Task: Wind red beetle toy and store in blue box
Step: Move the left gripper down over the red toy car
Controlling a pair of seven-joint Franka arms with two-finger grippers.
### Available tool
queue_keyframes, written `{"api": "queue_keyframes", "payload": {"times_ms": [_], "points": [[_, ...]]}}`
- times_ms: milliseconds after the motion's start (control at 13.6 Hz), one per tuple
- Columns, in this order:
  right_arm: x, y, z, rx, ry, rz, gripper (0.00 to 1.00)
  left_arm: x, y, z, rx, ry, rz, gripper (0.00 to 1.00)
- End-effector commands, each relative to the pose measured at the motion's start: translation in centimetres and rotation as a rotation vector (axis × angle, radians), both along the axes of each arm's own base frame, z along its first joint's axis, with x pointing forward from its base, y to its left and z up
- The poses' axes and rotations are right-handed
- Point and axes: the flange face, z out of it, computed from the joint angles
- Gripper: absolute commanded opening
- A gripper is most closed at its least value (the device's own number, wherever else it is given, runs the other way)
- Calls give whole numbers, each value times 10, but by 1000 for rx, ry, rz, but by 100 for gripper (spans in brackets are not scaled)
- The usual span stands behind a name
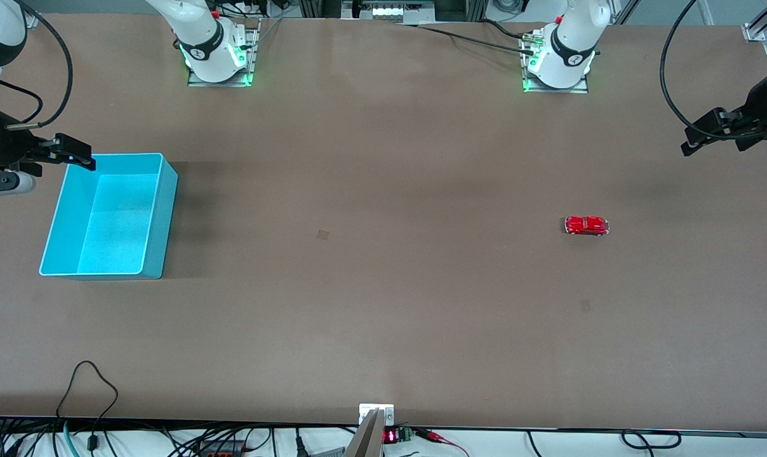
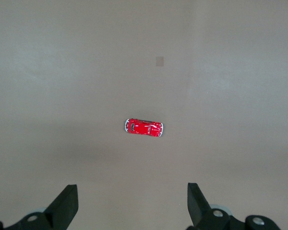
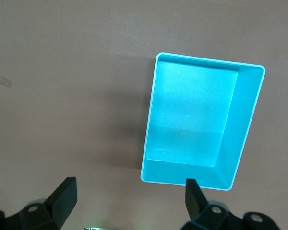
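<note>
Likely light, glossy and slippery red beetle toy [image 1: 586, 225] toward the table's [image 1: 383, 317] left-arm end, best pinched across its sides; left gripper [image 2: 132, 203] wide and empty above it, right gripper [image 3: 129, 203] wide and empty by the blue box [image 1: 158, 216].

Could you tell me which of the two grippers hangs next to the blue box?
The right gripper, open at the box rim; the left gripper hangs open at the other end, near the toy.

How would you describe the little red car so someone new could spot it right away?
Start at the brown table and look toward the left arm's end, away from the blue box at the right arm's end. The red beetle toy sits alone on bare tabletop. It is tiny, glossy red and rounded, the only red thing on the table.
</note>
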Motion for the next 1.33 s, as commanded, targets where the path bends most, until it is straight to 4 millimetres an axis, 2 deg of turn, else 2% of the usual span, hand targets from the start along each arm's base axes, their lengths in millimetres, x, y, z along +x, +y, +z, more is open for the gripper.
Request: {"api": "queue_keyframes", "payload": {"times_ms": [0, 221, 368, 736, 884, 1031, 1252], "points": [[-5, -3, 2, 5, -9, 1, 100, -13, -3, -1, -3, -5, -7, 100], [-4, -3, 2, 5, -11, -2, 100, -13, -4, -6, -4, 3, -7, 100], [-2, -2, -4, 4, 12, 2, 100, -9, -11, -22, -5, 46, -52, 100], [2, -3, -33, 9, 102, -1, 100, 9, -5, -102, -22, 125, -300, 100], [0, -3, -35, 9, 119, -1, 100, 7, -2, -146, 4, 136, -449, 100], [0, -3, -35, 9, 121, -1, 100, 19, 6, -191, 75, 190, -668, 100], [0, -3, -37, 10, 127, -1, 100, 27, 8, -241, 33, 263, -859, 100]]}}
